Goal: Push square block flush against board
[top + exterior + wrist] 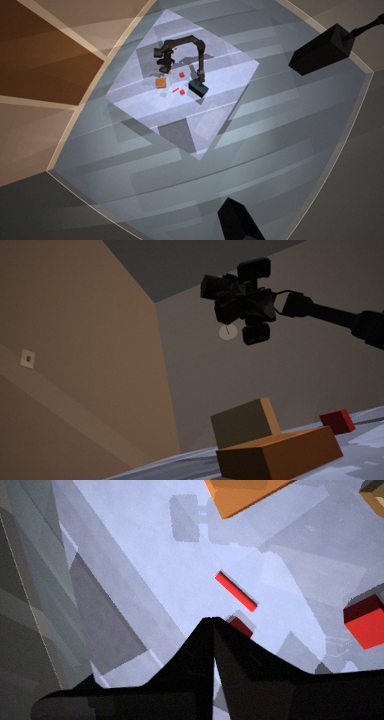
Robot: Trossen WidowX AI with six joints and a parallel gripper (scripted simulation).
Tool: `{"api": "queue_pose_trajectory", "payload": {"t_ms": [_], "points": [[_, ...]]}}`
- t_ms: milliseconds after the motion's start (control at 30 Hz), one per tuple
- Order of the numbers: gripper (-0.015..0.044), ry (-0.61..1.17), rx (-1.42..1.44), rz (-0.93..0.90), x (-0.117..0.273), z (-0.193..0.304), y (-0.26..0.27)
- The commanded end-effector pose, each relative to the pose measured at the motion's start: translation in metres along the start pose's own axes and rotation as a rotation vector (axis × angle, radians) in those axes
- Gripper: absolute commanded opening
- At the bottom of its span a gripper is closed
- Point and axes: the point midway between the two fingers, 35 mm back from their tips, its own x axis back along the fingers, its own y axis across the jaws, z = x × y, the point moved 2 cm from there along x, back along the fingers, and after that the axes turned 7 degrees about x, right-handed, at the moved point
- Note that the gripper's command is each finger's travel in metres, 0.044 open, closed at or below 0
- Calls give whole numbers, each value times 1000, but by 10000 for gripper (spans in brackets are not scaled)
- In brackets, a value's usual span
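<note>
The orange square block (160, 83) (304, 456) (245, 492) lies flat on the table. The tan board (169, 72) (240, 423) (376, 501) is mostly hidden under the arm in the top view. The wrist view shows only a corner of it, with table between it and the block. In the exterior view it stands behind the block, and its lower part is hidden. My gripper (211, 625) is shut and empty. It hangs above the table, apart from the block and board. Its fingertips are hard to make out in the top and exterior views.
A thin red bar (175, 90) (236, 591) and a red cube (182, 91) (242, 627) lie between the block and the arm's dark base (198, 90). Another red cube (181, 74) (367, 627) lies farther back. A small red thing (175, 48) is near the upper arm.
</note>
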Motion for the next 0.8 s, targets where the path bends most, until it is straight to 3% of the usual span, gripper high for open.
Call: {"api": "queue_pose_trajectory", "payload": {"t_ms": [0, 367, 767], "points": [[0, -5, 90, 70, -2, -9, -19], [0, 37, 366, 284, -2, -30, -82], [0, 199, 666, 492, 1, -42, -153]]}}
